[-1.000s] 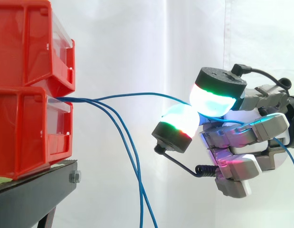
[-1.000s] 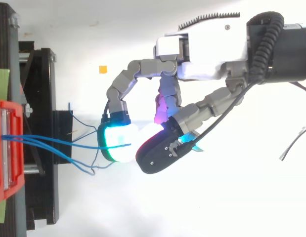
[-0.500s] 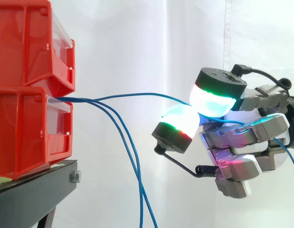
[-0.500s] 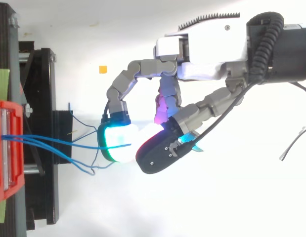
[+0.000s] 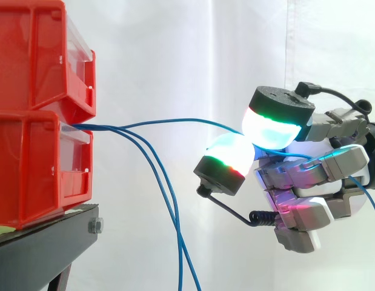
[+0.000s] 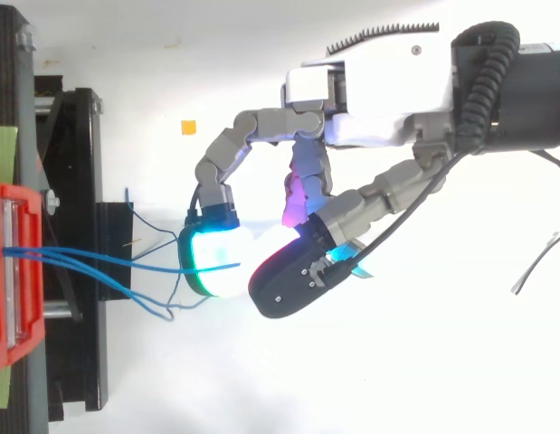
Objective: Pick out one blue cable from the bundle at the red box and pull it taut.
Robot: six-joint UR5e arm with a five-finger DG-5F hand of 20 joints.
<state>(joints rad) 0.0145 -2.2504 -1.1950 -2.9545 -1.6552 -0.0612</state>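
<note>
From the side we see the hand (image 5: 308, 182) pinching one blue cable (image 5: 187, 120) between two glowing pads (image 5: 273, 128), with its other fingers folded back below the pinch. The cable runs from the pinch straight ahead of the fingertips to the front of the lower red box (image 5: 36, 163), well apart from the hand. It arches slightly along the way, so we judge it not yet taut. The loose cables (image 5: 177, 239) hang down ahead of and below the fingertips, free of the hand.

From above, the same two pads are closed together at the tips of the curled fingers, with the cable entering between them. The red box and its black stand (image 6: 80, 163) lie beyond the fingertips. The loose cables droop between the stand and the pads.

We take the picking-out as done and the pull as the step in hand. The next move calls for drawing the hand back, away from the box, with the pinch kept firm until the arch flattens.
</note>
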